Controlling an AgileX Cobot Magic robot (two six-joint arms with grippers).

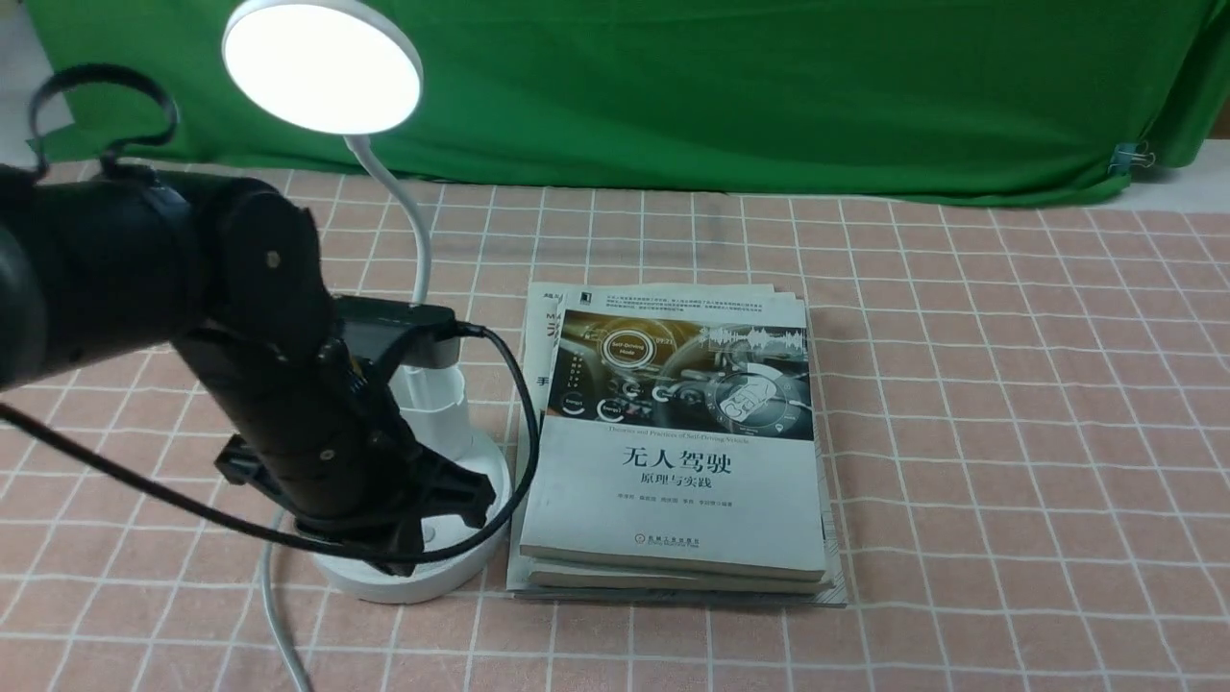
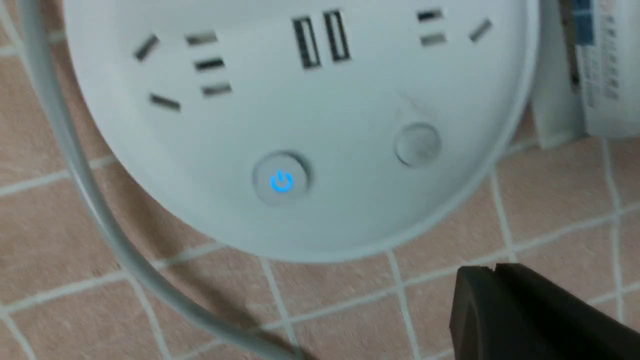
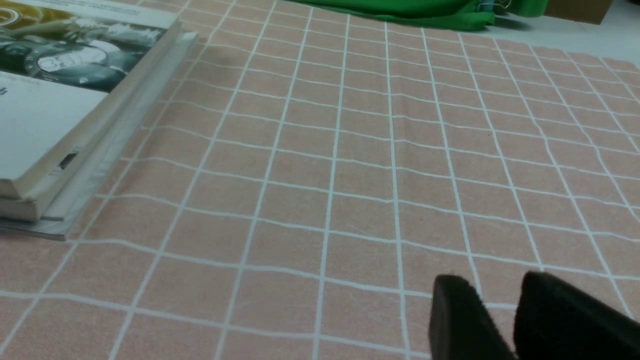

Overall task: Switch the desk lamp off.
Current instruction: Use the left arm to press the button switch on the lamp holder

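Left fingers [image 2: 480, 310]: dark, angular, pressed together. Lit lamp [image 1: 322, 67]: white disc head, at front view's eleven o'clock; round base with sockets.

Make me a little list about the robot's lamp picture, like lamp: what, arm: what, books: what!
white round-headed desk lamp: shining, not off
round button with blue power sign: on the lamp's white base
black left gripper: over the base
stacked paper books: beside the base
green cloth: behind
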